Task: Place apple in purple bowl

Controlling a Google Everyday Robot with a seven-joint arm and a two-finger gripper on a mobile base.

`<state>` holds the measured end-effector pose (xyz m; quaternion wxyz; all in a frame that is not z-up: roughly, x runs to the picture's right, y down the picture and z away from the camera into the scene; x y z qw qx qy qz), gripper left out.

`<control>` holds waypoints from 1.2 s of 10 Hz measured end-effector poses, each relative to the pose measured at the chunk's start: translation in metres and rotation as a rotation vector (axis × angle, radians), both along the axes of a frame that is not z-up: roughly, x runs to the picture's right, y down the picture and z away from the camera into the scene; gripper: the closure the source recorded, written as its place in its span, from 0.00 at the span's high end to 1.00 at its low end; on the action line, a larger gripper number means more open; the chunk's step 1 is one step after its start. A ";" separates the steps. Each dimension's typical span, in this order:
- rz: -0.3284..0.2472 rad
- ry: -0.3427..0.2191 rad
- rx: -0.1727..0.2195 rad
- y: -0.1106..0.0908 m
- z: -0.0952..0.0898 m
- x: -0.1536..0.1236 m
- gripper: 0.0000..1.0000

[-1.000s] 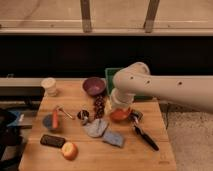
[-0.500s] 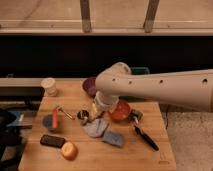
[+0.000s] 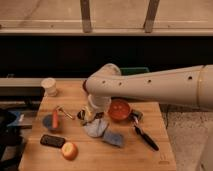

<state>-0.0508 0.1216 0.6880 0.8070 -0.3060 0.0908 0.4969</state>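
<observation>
The apple (image 3: 69, 150) is small, round and yellow-orange. It lies near the front left of the wooden table (image 3: 150, 155). The purple bowl is almost wholly hidden behind my white arm; only a dark sliver (image 3: 84, 86) shows at the arm's left edge. The arm reaches in from the right across the back of the table. My gripper (image 3: 89, 114) hangs below the arm at mid-table, over the grey cloth (image 3: 96, 129). It is well behind and to the right of the apple and is not touching it.
An orange-red bowl (image 3: 120, 110) sits just right of the gripper. Also on the table are a white cup (image 3: 49, 86), a blue and orange object (image 3: 52, 121), a black block (image 3: 52, 141), a blue sponge (image 3: 115, 139) and a black utensil (image 3: 145, 137). A green box (image 3: 134, 71) stands behind the arm.
My arm has swung left across the table and now covers the purple bowl. The gripper has moved from beside the orange-red bowl to mid-table. The apple has not moved.
</observation>
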 end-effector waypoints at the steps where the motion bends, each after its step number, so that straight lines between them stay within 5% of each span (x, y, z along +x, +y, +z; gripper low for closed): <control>1: -0.047 -0.022 -0.007 0.006 0.003 -0.022 0.59; 3: -0.141 -0.085 -0.035 0.028 0.000 -0.068 0.44; 6: -0.267 -0.196 -0.069 0.065 -0.019 -0.126 0.50; 12: -0.283 -0.198 -0.090 0.074 -0.015 -0.130 0.50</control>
